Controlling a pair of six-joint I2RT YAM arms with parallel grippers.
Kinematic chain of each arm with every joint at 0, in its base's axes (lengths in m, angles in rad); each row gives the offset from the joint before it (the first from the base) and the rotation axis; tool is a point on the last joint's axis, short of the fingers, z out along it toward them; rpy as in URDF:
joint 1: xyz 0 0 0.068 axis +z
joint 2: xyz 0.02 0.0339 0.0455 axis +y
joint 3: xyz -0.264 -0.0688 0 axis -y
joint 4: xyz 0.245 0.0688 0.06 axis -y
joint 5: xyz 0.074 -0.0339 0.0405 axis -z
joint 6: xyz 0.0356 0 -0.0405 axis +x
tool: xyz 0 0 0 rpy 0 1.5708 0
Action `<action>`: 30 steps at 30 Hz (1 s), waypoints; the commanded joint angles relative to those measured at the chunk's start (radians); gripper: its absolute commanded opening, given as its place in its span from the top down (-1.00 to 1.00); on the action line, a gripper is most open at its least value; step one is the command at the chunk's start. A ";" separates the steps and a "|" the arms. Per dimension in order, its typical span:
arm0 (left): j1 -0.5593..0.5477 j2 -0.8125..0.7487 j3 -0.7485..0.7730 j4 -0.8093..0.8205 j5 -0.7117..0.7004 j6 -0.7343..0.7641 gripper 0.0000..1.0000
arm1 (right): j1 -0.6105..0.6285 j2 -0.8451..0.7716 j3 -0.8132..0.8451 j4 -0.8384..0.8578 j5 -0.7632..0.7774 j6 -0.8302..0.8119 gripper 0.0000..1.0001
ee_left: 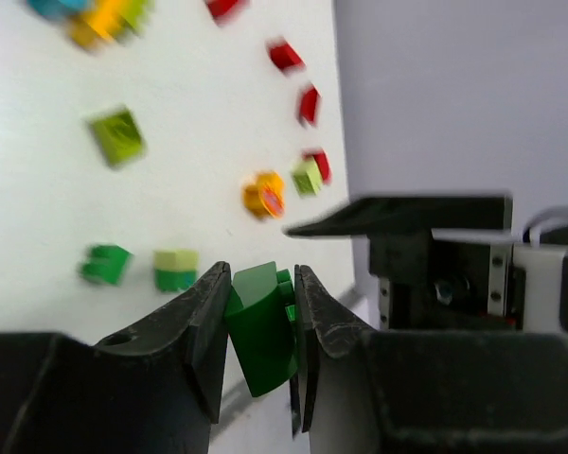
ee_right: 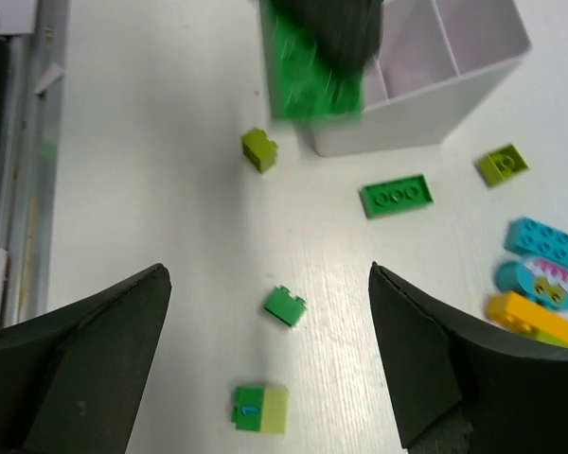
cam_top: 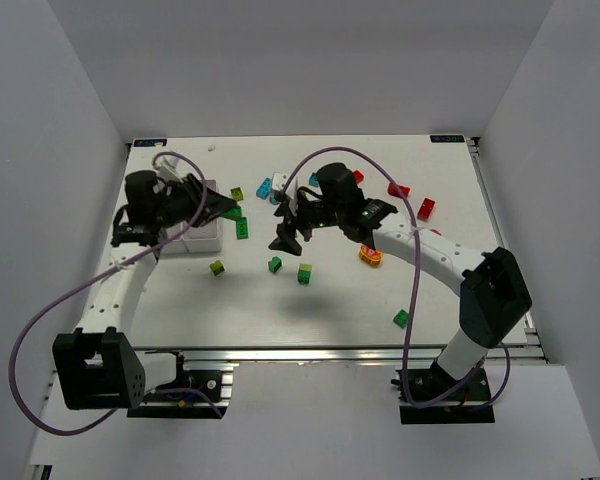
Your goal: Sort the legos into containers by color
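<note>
Two grippers stand in opposite states. The left gripper is pinched tight on a dark green brick, which sits tilted between its fingers. From the right wrist that brick shows as a green blur over one corner of the white tray. The tray is split into square compartments by thin walls and sits by the left edge of the table.

The right gripper is spread wide with nothing between its fingers and hangs over the middle of the table. Below it lie a small green brick and a green-and-lime brick, apart from each other. A lime brick lies just beside the tray's corner, and a flat green plate lies near the tray wall. A blue brick and a yellow brick lie further out.

Several red bricks are scattered toward the far right of the table. An orange brick lies beside the right arm, and one more green brick lies near the front edge.
</note>
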 commanded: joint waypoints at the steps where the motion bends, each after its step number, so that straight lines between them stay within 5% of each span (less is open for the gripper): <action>1: 0.155 0.046 0.134 -0.228 -0.115 0.138 1.00 | -0.026 -0.093 -0.066 0.055 0.086 -0.014 -0.79; 5: 0.269 0.118 0.281 -0.389 -0.309 0.188 1.00 | -0.069 -0.149 -0.131 0.058 0.076 -0.044 -0.72; 7: 0.295 0.144 0.364 -0.444 -0.444 0.179 1.00 | -0.095 -0.167 -0.143 0.037 0.033 -0.028 -0.34; 8: 0.298 0.167 0.387 -0.460 -0.489 0.162 1.00 | -0.122 -0.172 -0.155 0.034 -0.005 -0.005 -0.07; 9: 0.301 0.173 0.415 -0.455 -0.548 0.152 1.00 | -0.135 -0.177 -0.161 0.031 -0.018 0.008 0.69; 10: 0.304 0.182 0.426 -0.452 -0.578 0.125 1.00 | -0.145 -0.187 -0.169 0.035 -0.019 0.017 0.97; 18: 0.305 0.307 0.487 -0.411 -0.765 0.010 1.00 | -0.192 -0.221 -0.211 0.044 -0.010 0.038 1.00; 30: 0.304 0.391 0.455 -0.259 -0.814 -0.141 1.00 | -0.215 -0.229 -0.220 0.050 -0.016 0.058 1.00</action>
